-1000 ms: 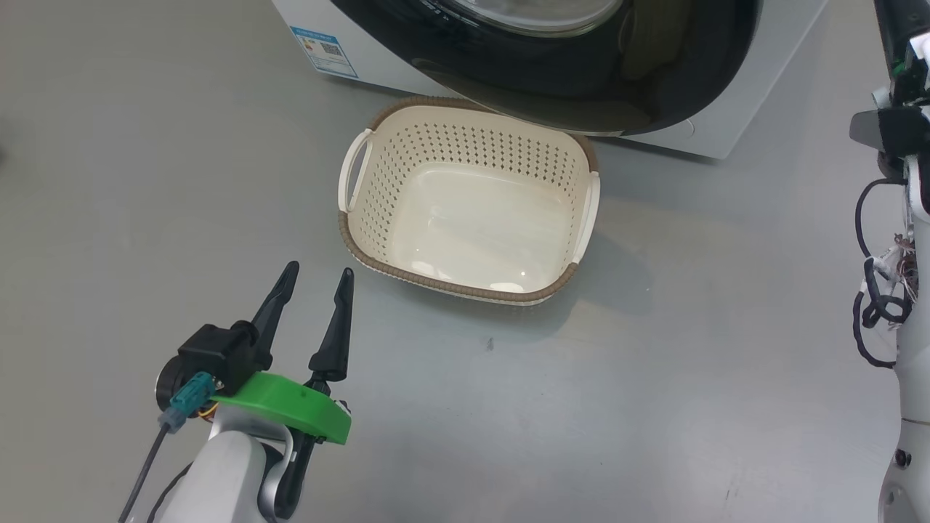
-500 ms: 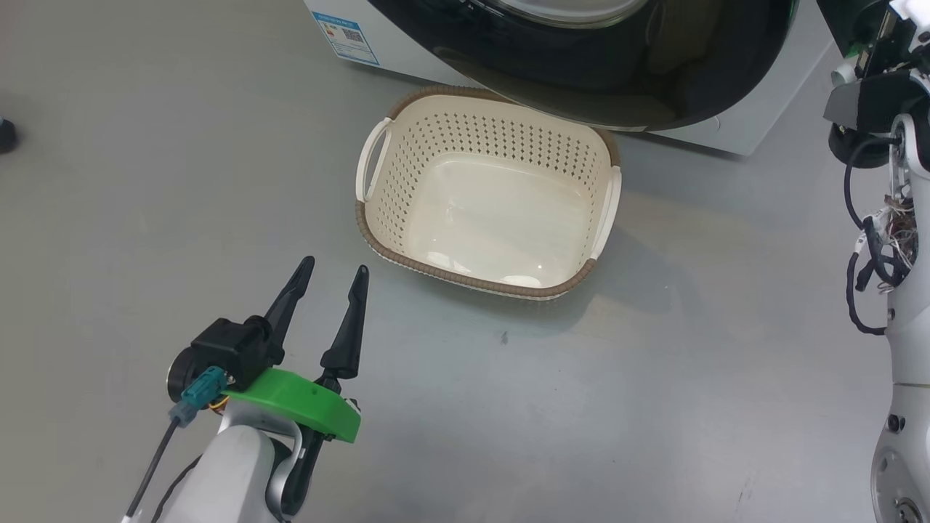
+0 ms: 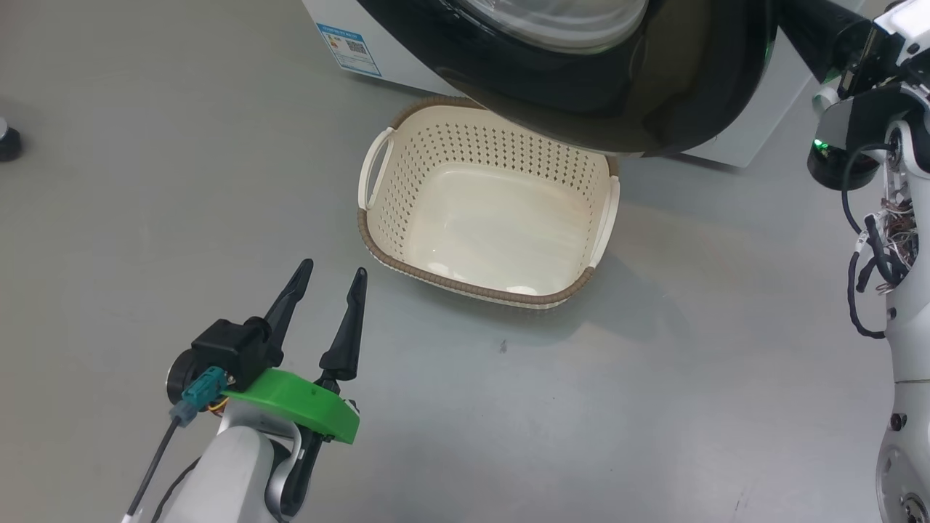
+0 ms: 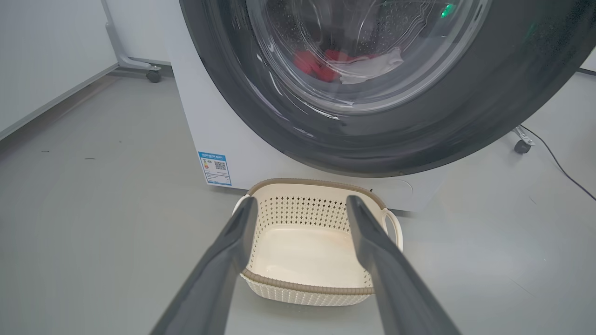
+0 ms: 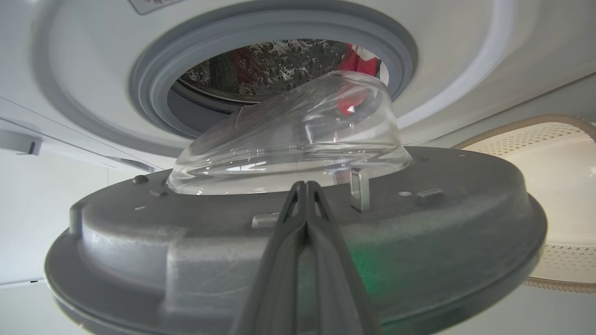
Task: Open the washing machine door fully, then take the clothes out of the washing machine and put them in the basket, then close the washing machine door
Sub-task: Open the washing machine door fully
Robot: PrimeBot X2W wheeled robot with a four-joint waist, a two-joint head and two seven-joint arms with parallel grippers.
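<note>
The washing machine door (image 3: 617, 102), black-rimmed with a glass bowl, stands partly open and overhangs the far rim of the cream basket (image 3: 487, 211), which is empty on the floor. My right gripper (image 5: 305, 186) is shut, its tips against the door's grey inner face (image 5: 419, 223) just below the glass bowl (image 5: 288, 135). Behind it are the washing machine's grey-ringed opening (image 5: 153, 83) and the red clothes (image 5: 358, 60) in the drum. My left gripper (image 3: 330, 272) hangs open and empty, near-left of the basket. In the left wrist view the clothes (image 4: 321, 63) show through the door glass above the basket (image 4: 316, 251).
The white washing machine (image 3: 734, 138) carries a blue label (image 3: 349, 49). My right arm (image 3: 901, 218), with loose cables, stands at the right edge. A small dark object (image 3: 7, 142) sits far left. A wheeled frame leg (image 4: 153, 74) stands left of the washer; a cable (image 4: 558, 163) trails on its right.
The door has swung further out and now covers more of the basket's far rim. The right arm has moved with it. The left gripper has kept its place.
</note>
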